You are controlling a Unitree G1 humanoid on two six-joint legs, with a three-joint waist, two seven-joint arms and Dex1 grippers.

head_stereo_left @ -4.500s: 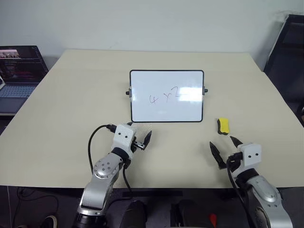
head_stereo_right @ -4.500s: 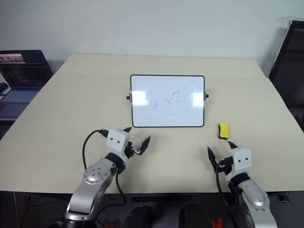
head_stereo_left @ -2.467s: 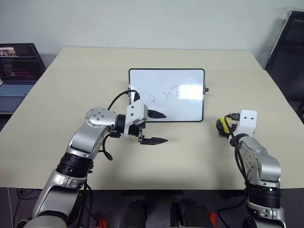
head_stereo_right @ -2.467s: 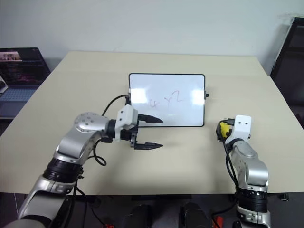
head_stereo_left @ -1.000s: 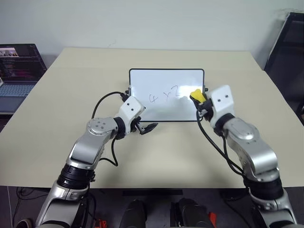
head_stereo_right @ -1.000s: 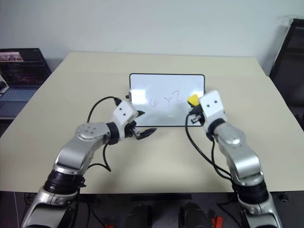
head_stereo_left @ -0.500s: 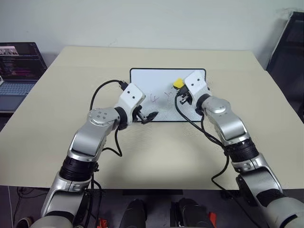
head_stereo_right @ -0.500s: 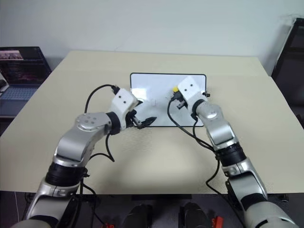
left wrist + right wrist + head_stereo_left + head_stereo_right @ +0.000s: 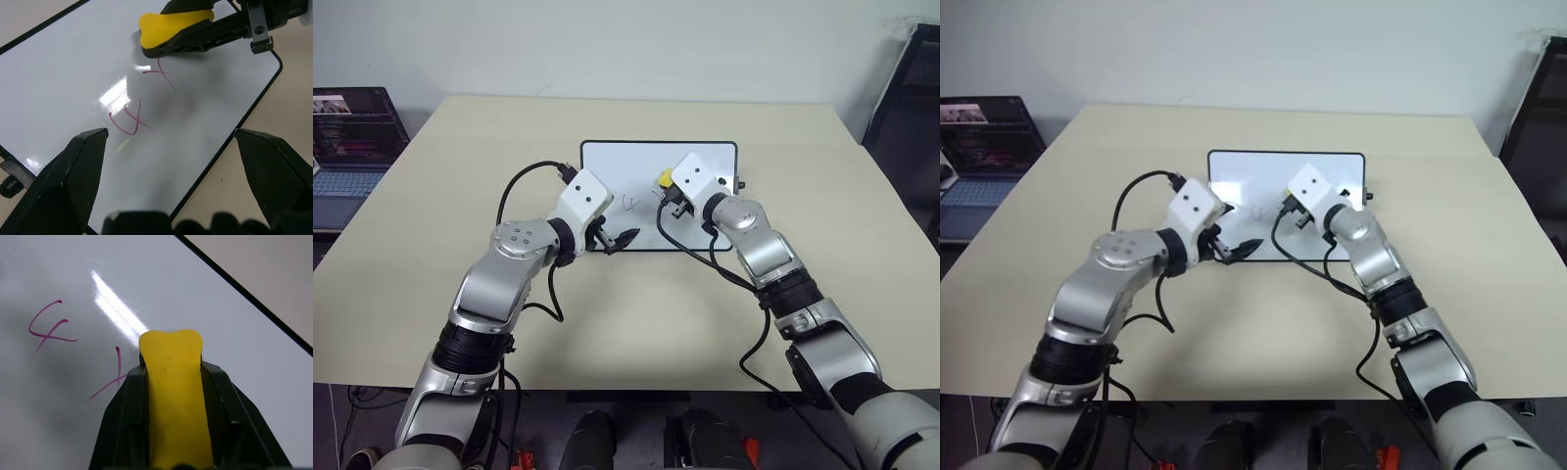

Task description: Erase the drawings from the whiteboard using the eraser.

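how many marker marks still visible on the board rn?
2. A purple "4" on the glossy white board, and a partial "x" at the yellow eraser; more may sit hidden beneath the eraser.

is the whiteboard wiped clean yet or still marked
Still marked: the whiteboard shows a purple 4 and part of an x beside the eraser.

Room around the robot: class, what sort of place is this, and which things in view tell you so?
Probably an office or lab workroom. A large plain beige table stands against a bare pale wall, an open laptop sits on a side desk, and a small whiteboard lies on the table.
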